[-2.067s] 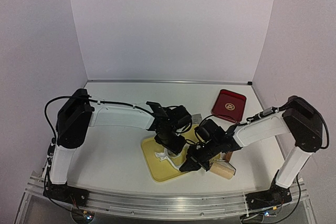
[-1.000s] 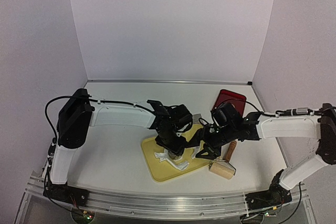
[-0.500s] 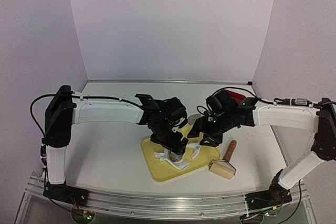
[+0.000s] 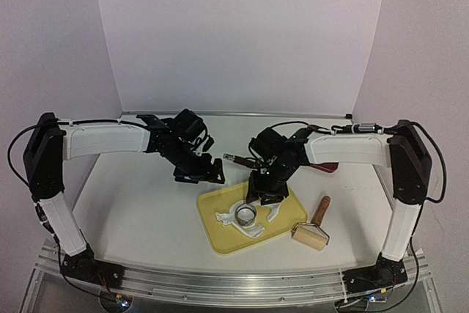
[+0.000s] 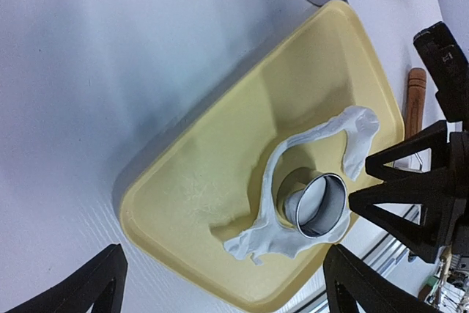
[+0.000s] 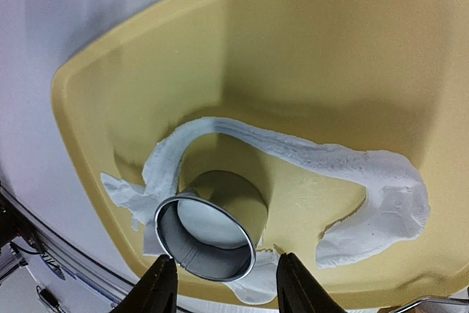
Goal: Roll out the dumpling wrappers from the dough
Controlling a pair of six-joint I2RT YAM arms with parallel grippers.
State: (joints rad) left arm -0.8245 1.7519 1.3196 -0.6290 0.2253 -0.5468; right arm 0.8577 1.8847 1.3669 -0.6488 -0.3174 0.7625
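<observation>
The dough [image 6: 308, 153] lay as a ragged, soft strip on the yellow tray [image 6: 95, 108], curling round the steel ring cutter [image 6: 212, 262]. A pale round wrapper [image 6: 209, 226] showed inside the ring. The left pincer [image 4: 199, 175] hung released, just behind the tray's left end. The right pincer [image 4: 262, 194] stood parted over the cutter, grasping nothing. Judgement: the wrapper is thin, limp and tear-prone; the rigid cutter wall offers the safer hold.

Near the counter's [image 4: 146, 210] front edge, the tray [image 4: 218, 238] holds the dough [image 4: 273, 212] curled round the ring cutter [image 4: 246, 215]; roller [image 4: 311, 234] just right.
</observation>
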